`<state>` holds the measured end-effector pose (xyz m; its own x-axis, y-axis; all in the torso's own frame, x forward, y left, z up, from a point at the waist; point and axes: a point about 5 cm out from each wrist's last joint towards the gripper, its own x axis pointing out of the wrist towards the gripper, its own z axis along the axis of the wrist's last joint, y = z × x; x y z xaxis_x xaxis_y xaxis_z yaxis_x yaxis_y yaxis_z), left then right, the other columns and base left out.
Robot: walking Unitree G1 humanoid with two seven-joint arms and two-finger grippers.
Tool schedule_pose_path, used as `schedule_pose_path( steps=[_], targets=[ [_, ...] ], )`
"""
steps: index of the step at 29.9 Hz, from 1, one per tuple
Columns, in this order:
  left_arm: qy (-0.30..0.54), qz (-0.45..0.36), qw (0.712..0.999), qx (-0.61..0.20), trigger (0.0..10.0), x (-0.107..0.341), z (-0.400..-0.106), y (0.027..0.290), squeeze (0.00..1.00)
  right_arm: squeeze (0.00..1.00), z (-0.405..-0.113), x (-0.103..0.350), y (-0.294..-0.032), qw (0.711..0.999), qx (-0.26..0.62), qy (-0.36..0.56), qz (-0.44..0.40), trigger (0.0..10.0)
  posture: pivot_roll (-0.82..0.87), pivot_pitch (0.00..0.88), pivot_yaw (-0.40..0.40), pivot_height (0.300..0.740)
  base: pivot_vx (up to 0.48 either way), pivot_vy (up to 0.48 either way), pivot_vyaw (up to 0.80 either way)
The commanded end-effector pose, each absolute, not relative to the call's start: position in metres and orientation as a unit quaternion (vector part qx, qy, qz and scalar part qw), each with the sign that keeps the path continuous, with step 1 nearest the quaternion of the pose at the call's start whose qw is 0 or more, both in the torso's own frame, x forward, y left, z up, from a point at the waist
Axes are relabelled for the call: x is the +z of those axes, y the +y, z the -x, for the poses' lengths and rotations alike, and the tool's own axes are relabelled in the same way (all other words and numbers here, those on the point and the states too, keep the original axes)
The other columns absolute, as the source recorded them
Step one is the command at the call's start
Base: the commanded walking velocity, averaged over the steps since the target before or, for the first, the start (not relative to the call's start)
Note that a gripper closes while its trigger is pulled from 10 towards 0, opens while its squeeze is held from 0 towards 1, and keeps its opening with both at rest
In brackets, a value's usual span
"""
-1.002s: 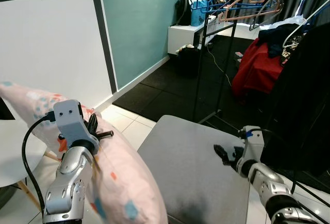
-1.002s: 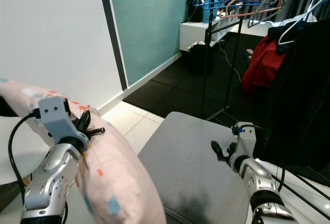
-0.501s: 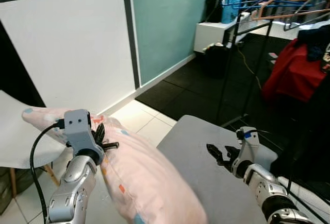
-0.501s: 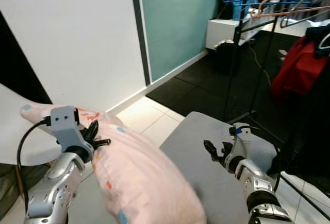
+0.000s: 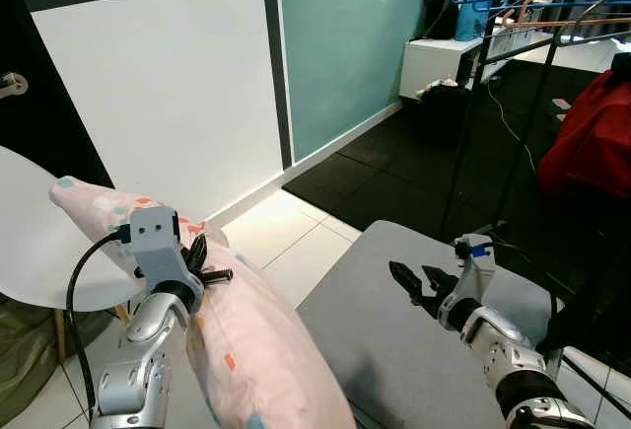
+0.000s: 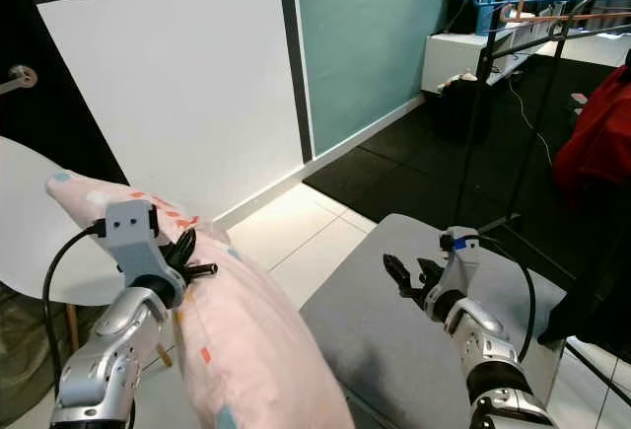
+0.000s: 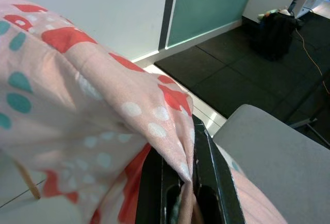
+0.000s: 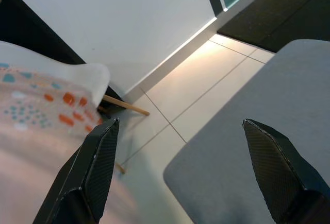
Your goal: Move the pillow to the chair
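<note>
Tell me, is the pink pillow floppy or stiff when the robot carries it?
Probably floppy: the pillow bunches into folds where the left gripper pinches its cloth. It looks light for its size, since one pinch seems to lift it. It may sag once set on the white chair.

Two silver arms of brushed metal, rounded segments joined at ringed elbows and wrists. Left gripper [image 5: 202, 263]: boxy grey wrist housing with two small dark screw holes on its face, thin black fingers [image 5: 195, 250] fanning from it, a short black pin jutting sideways. Thick black cable looping from the housing down along the forearm. Right gripper [image 5: 416, 282]: two long black fingers [image 8: 94, 165], faceted and tapering to blunt points, matte with a fine grain. Smaller pale-grey wrist housing bearing a blue patch on top, thin black cable arching behind it. Dark band between wrist and silver forearm.
</note>
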<state>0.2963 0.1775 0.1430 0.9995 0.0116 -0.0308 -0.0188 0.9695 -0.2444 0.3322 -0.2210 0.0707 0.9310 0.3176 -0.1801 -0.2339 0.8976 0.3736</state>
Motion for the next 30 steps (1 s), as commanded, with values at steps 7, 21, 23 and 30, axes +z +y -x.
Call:
schedule_pose_path(
  steps=[7, 21, 23, 30],
  targets=[
    [-0.016, 0.119, 0.993, 0.004, 10.0, 0.156, -0.299, 0.182, 0.00, 0.00, -0.334, 0.075, -0.216, 0.966, 0.154, 0.104, -0.182, 10.0, -0.19, 0.000, 0.056, 0.740, 0.000, 0.000, 0.74],
    [0.011, 0.141, 0.990, 0.003, 10.0, 0.149, -0.302, 0.179, 0.00, 0.00, -0.334, 0.078, -0.218, 0.966, 0.157, 0.098, -0.183, 10.0, -0.22, 0.000, 0.054, 0.740, 0.000, 0.000, 0.74],
    [0.021, 0.137, 0.990, 0.000, 10.0, 0.147, -0.302, 0.178, 0.00, 0.00, -0.334, 0.077, -0.219, 0.966, 0.155, 0.099, -0.184, 10.0, -0.22, 0.000, 0.055, 0.740, -0.240, 0.000, 0.74],
    [0.014, 0.117, 0.993, 0.000, 10.0, 0.148, -0.302, 0.177, 0.00, 0.00, -0.333, 0.076, -0.218, 0.965, 0.154, 0.099, -0.186, 10.0, -0.22, 0.000, 0.061, 0.740, -0.274, 0.000, 0.74]
  ],
)
